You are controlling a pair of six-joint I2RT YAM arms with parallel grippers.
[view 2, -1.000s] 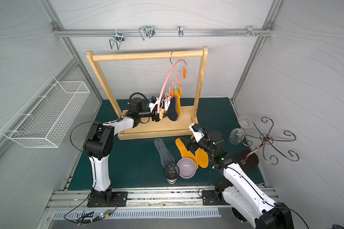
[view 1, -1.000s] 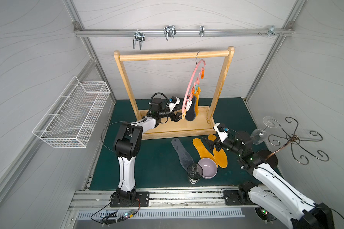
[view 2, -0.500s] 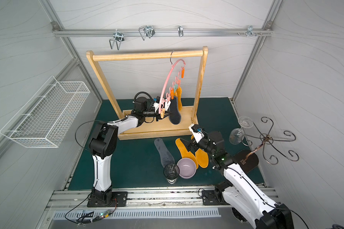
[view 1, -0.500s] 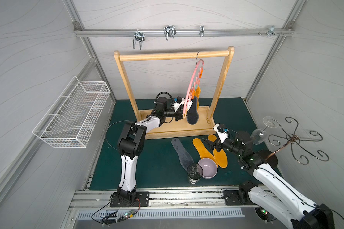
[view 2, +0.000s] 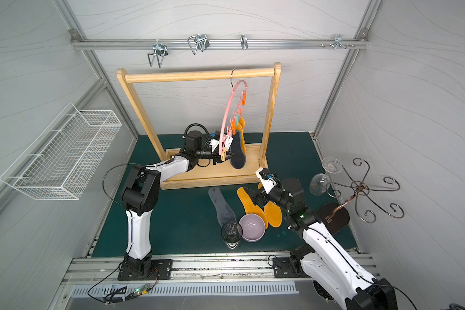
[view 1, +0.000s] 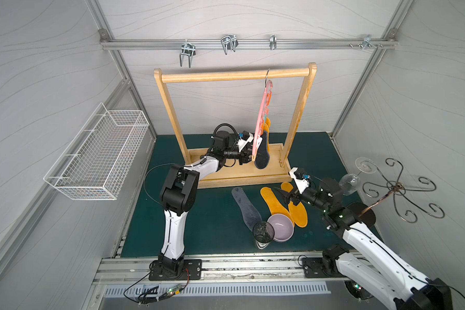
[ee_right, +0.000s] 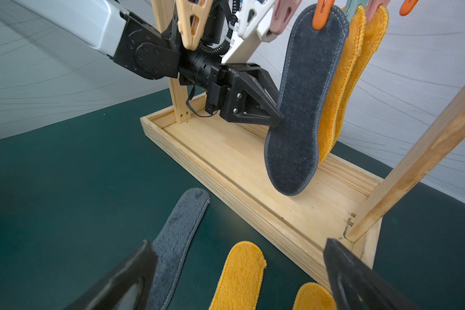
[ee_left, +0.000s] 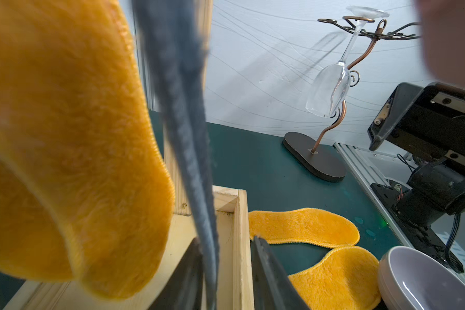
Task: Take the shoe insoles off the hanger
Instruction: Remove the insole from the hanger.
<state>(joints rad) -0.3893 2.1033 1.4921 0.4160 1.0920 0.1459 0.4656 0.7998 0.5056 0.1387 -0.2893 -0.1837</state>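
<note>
The left gripper [ee_left: 227,241] stood, jaws slightly apart, astride the grey insole [ee_right: 304,107], whose long axis ran upright between them to the pink hanger [view 2: 226,115] above. Orange insoles [ee_right: 333,102] hung just beyond; the right gripper [ee_right: 240,247] gaped, farther off.

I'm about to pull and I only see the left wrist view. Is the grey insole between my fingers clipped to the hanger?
Observer: Yes. An orange clothespin pinches the top of the hanging grey insole on the pink hanger.
Operator: Any grey one down already?
Observer: Yes, a second grey insole lies flat on the mat, one end by the dark glass.
Operator: Where is the right arm?
Observer: The right gripper hovers open above the orange insoles on the mat, apart from the wooden rack.
</note>
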